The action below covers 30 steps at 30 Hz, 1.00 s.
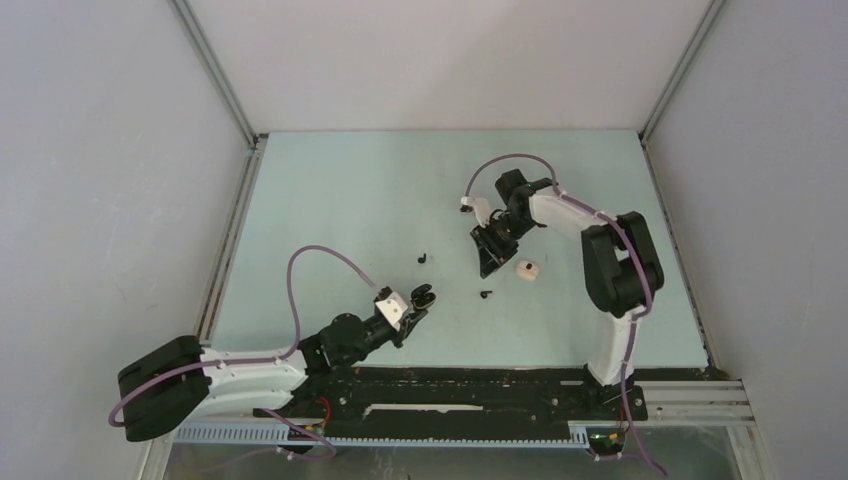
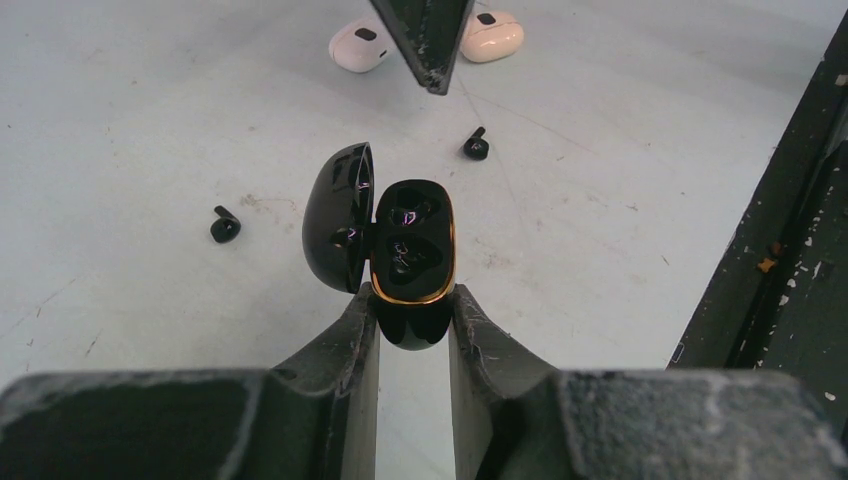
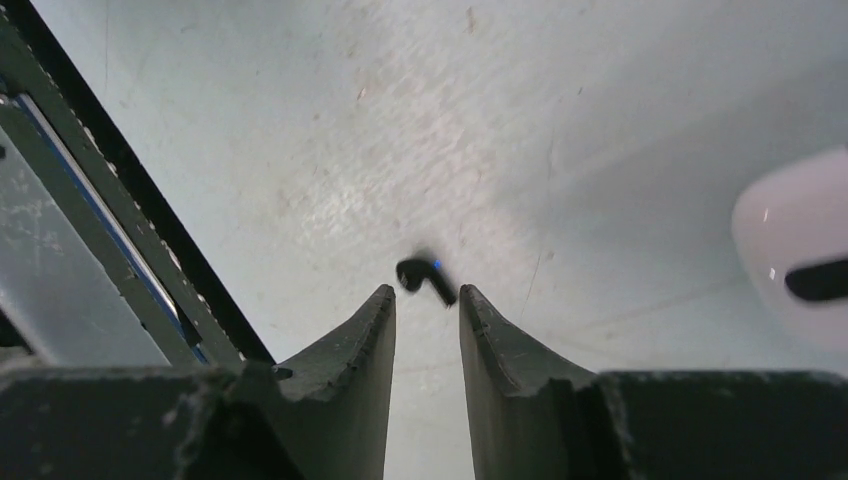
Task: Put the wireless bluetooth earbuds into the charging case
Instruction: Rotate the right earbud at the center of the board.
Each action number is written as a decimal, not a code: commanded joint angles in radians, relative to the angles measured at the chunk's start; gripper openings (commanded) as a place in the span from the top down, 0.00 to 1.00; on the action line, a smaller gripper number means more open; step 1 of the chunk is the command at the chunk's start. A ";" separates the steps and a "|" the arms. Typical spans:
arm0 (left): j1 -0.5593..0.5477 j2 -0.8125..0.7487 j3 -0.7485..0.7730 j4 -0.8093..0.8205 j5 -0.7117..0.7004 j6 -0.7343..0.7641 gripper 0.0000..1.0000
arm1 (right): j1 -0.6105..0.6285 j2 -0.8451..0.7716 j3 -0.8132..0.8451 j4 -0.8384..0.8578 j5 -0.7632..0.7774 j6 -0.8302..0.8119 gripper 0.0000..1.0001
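Left wrist view: left gripper (image 2: 412,312) clamps the black charging case (image 2: 412,250), its lid open. Right gripper (image 3: 427,300), jaws slightly parted, holds nothing; a black earbud (image 3: 425,278) lies just beyond its fingertips, and a second earbud (image 2: 224,226) lies well apart on the table (image 1: 350,190).

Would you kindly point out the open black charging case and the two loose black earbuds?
open black charging case (image 2: 412,262): left wrist view, inside its gold-rimmed base.
blue-lit earbud (image 3: 424,277): right wrist view, its body.
other earbud (image 2: 224,226): left wrist view, its body.
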 commanded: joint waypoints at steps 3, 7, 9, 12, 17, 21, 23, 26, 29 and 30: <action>0.005 -0.030 0.003 0.045 -0.010 0.008 1.00 | 0.026 -0.188 -0.141 0.101 0.162 -0.079 0.69; 0.005 -0.033 0.003 0.047 -0.009 0.007 1.00 | 0.027 -0.169 -0.154 0.117 0.229 -0.128 0.70; 0.005 -0.034 0.001 0.047 -0.009 0.006 1.00 | 0.032 -0.155 -0.157 0.147 0.266 -0.140 0.71; 0.005 -0.041 -0.002 0.047 -0.006 0.005 1.00 | 0.047 -0.124 -0.158 0.172 0.320 -0.142 0.73; 0.005 -0.058 -0.010 0.047 -0.015 0.005 1.00 | 0.092 -0.087 -0.167 0.189 0.380 -0.151 0.74; 0.005 -0.067 -0.013 0.047 -0.020 0.007 1.00 | 0.116 -0.088 -0.187 0.182 0.390 -0.158 0.74; 0.005 -0.071 -0.015 0.047 -0.022 0.008 1.00 | 0.123 -0.097 -0.204 0.174 0.384 -0.158 0.74; 0.005 -0.072 -0.015 0.046 -0.022 0.008 1.00 | 0.130 -0.114 -0.224 0.157 0.358 -0.157 0.74; 0.005 -0.067 -0.012 0.047 -0.019 0.010 1.00 | 0.146 -0.125 -0.235 0.141 0.349 -0.156 0.74; 0.005 -0.065 -0.011 0.047 -0.019 0.010 1.00 | 0.152 -0.131 -0.237 0.134 0.346 -0.156 0.74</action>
